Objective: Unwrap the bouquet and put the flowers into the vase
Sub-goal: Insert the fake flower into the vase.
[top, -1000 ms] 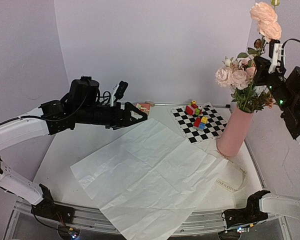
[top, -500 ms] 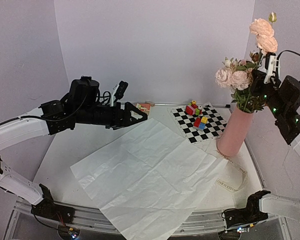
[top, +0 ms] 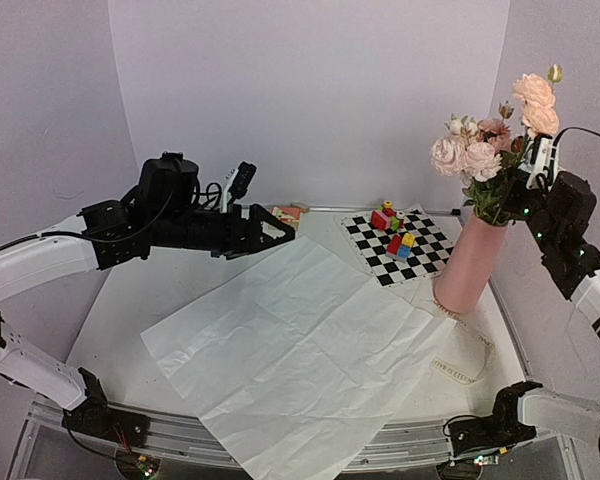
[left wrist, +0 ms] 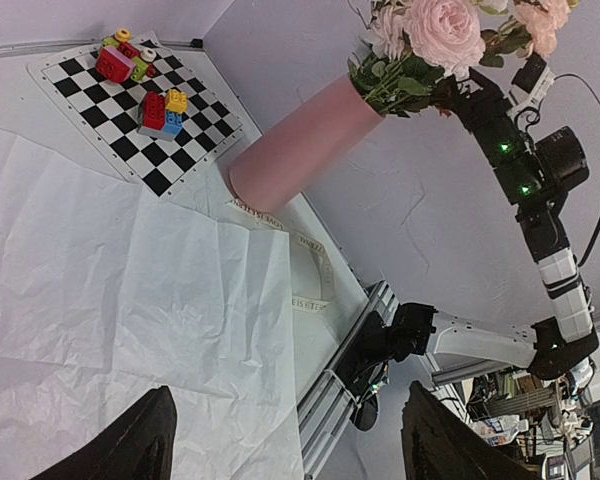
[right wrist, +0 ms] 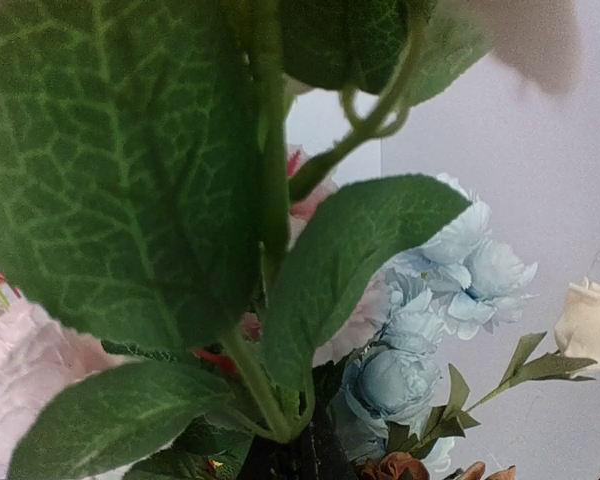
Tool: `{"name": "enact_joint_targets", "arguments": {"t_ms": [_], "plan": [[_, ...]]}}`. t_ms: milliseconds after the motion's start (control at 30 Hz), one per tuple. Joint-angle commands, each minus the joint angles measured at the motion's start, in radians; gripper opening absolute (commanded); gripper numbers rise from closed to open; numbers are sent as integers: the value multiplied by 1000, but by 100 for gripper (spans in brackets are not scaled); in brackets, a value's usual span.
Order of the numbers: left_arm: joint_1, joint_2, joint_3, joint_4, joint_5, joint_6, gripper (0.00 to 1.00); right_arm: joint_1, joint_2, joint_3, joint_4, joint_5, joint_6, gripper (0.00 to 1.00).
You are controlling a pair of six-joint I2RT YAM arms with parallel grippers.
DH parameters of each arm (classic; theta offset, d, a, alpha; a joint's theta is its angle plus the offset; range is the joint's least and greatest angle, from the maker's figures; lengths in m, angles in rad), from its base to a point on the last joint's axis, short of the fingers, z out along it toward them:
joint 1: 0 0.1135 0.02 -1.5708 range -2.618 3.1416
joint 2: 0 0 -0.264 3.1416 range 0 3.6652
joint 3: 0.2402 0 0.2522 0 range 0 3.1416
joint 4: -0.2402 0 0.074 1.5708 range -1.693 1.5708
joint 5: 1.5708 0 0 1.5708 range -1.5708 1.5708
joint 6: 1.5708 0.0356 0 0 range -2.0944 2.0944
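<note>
Risk: vase (top: 468, 265), right of frame, tips if flowers (top: 480, 152) drag sideways | right fingers (top: 528, 178) clamped on flowers | left fingers (top: 280, 228) spread wide, empty

The left arm stretches out level, well left of the vase (top: 470, 262), the left gripper (top: 283, 228) aimed toward it with fingers (left wrist: 145, 450) spread wide. The right arm rises beside the vase, the right gripper (top: 525, 180) just above its mouth, clamped on the flowers (top: 480, 160).

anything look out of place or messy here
The creased white paper lies spread open with a corner hanging over the near edge of the table, and a ribbon lies loose beside the vase. Nothing spilled or broken.
</note>
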Motion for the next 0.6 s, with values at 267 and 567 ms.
{"name": "enact_joint_targets", "arguments": {"t_ms": [267, 567], "plan": [[2, -37, -19, 27, 4, -7, 79, -12, 6, -59, 18, -10, 69, 0], [2, -36, -21, 27, 5, -8, 79, -13, -4, -124, 1, -25, 95, 0]]}}
